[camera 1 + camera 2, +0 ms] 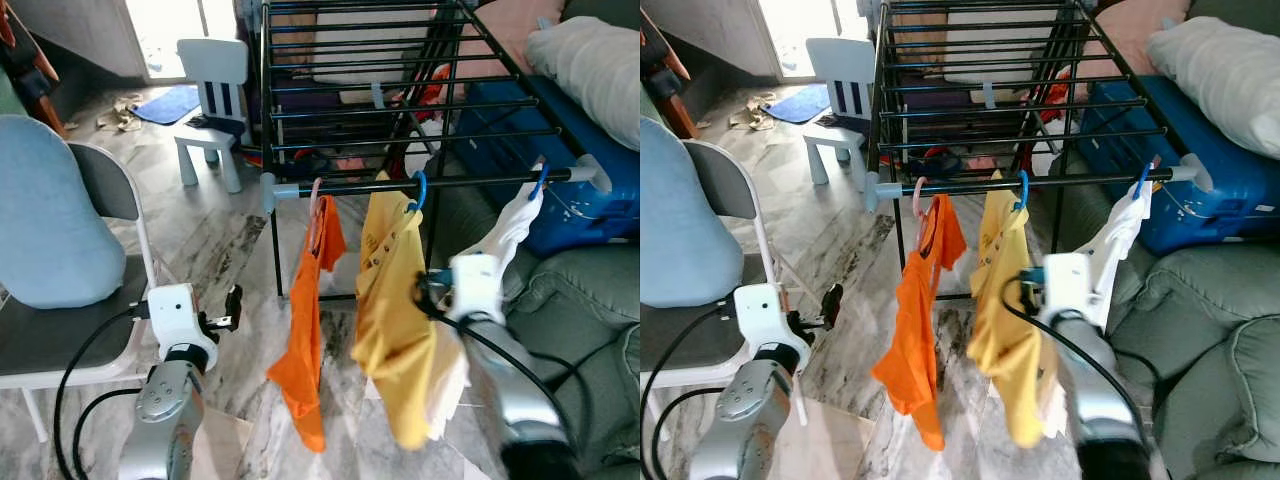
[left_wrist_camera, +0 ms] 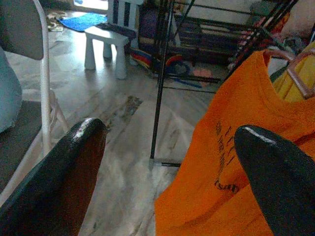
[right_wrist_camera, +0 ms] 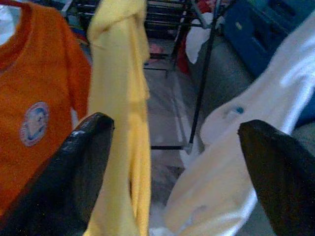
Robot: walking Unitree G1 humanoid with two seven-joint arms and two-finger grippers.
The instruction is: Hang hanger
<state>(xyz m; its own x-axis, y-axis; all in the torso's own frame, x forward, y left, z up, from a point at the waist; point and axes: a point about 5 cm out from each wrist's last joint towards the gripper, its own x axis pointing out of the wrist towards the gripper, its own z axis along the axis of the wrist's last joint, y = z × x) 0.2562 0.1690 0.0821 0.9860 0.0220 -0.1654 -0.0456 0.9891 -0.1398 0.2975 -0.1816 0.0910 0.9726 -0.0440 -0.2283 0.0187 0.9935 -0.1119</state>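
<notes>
Bright daylight from doorway point(image 1: 170, 30); head views sharp, wrist views soft.

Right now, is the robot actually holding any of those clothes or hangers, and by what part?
Nothing is held. The left gripper and right gripper are both open, their fingers apart in front of the hanging shirts.

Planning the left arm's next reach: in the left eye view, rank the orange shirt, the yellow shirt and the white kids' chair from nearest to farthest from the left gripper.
From the left gripper:
1. Orange shirt, hanging just to its right.
2. Yellow shirt, beyond the orange one.
3. White kids' chair, far back by the doorway.
</notes>
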